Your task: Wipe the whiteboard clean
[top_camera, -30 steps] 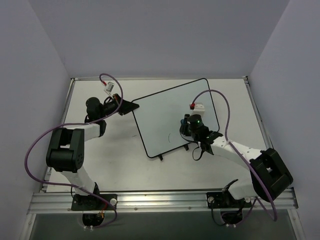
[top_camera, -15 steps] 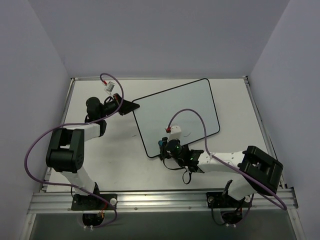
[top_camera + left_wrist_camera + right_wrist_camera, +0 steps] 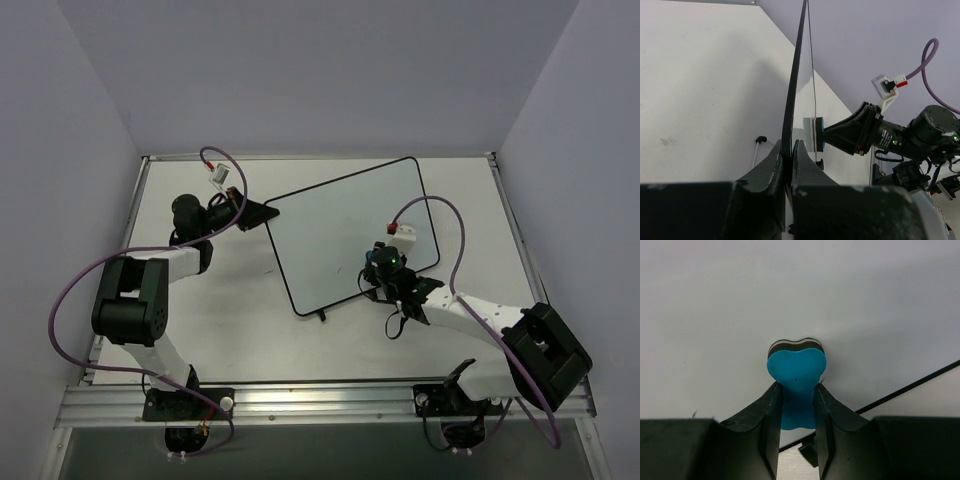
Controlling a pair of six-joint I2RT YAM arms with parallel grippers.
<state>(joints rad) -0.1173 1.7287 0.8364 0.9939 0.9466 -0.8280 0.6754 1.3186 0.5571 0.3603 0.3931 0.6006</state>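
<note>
From above: the board (image 3: 340, 225) sits mid-table (image 3: 220, 320), its long axis running left to right and slanting off toward the far right, with a foot (image 3: 322, 316) on the near long edge. The left gripper (image 3: 268, 212) has the far-left corner. The right gripper (image 3: 378, 270) is down over the near edge, right of centre; its jaws can't be made out from up here.

Left wrist now – the board (image 3: 799, 75) shows edge-on, a thin dark line running straight away from the camera. The left gripper (image 3: 788, 150) is nipped tight on that edge, with barely a gap between the fingers. Out on the face, the right gripper (image 3: 852, 134) presses the eraser (image 3: 816, 134) flat against the board.

Right wrist – white board (image 3: 790, 290) fills the frame, with its black rim (image 3: 910, 387) cutting across lower right. The right gripper (image 3: 796, 390) is narrowed onto the waist of the blue eraser (image 3: 796, 365), whose dark felt end touches the surface
</note>
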